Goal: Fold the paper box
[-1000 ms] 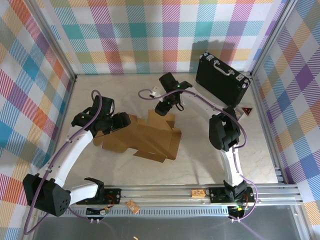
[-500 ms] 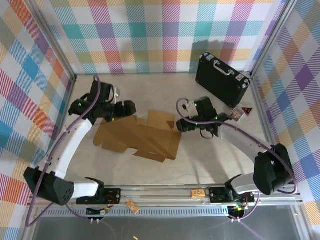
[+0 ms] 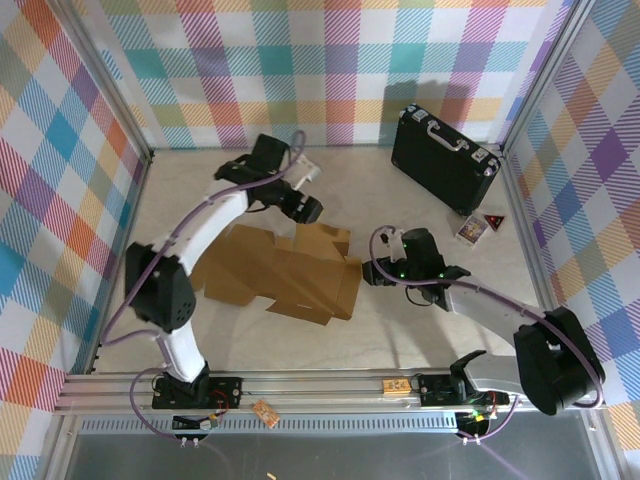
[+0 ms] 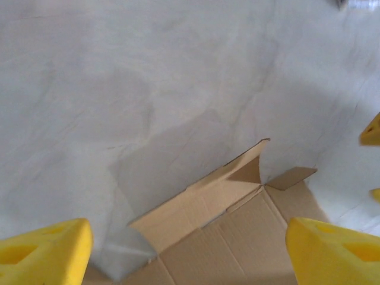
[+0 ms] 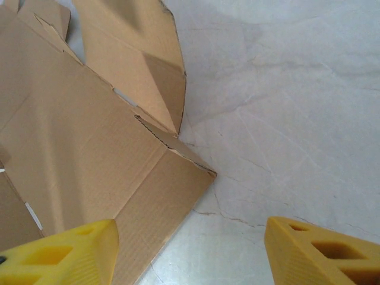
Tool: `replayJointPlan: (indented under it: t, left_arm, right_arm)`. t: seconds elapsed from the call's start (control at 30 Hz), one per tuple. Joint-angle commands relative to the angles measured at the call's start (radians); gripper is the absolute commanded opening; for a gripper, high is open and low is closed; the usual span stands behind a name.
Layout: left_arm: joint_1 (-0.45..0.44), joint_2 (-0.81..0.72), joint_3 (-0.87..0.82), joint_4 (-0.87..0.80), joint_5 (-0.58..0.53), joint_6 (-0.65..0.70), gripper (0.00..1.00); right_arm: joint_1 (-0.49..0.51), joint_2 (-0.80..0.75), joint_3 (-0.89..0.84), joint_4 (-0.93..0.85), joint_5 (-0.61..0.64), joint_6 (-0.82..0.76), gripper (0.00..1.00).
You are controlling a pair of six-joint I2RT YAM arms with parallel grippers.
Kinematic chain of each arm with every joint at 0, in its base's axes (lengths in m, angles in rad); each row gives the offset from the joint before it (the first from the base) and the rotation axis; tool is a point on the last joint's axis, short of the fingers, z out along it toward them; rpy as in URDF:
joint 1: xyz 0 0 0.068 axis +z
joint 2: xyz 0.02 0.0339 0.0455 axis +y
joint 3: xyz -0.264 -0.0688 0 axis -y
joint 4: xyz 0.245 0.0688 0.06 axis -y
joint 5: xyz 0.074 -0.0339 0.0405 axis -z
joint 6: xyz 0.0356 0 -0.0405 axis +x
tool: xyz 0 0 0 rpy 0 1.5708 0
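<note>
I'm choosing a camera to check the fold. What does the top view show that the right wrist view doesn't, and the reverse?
Top view: the whole cardboard sheet lying unfolded, the left gripper near its far edge, the black case. Right wrist view: creases and a raised flap up close, yellow fingers spread. Both: the sheet's right corner on the pale table, beside the open right gripper.

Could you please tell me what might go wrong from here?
The paper box lies loose and nearly flat on the smooth table; a push from the right tool at its edge may slide it rather than fold it. The left tool, open near the raised far flap, could crush it.
</note>
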Motion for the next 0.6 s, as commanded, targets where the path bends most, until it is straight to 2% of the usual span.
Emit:
replayJointPlan:
  t: [0.0,0.17,0.4,0.57]
  left_arm:
    - [-0.041,0.092,0.119,-0.065,-0.036,0.281,0.84]
    - [-0.075,0.235,0.245,-0.181,0.023,0.390,0.84]
    - [-0.110,0.401,0.363,-0.280,-0.055,0.431,0.79]
    - [-0.111,0.435,0.381,-0.315,-0.053,0.451,0.70]
  right_arm:
    - [-0.006,-0.054,-0.033,0.095,0.022,0.027,0.66]
    - [-0.006,-0.057,-0.041,0.104,0.027,0.033,0.67]
    - [-0.006,-0.062,-0.034,0.083,0.032,0.030,0.67]
    - [-0.006,-0.060,-0.033,0.076,0.038,0.028,0.66]
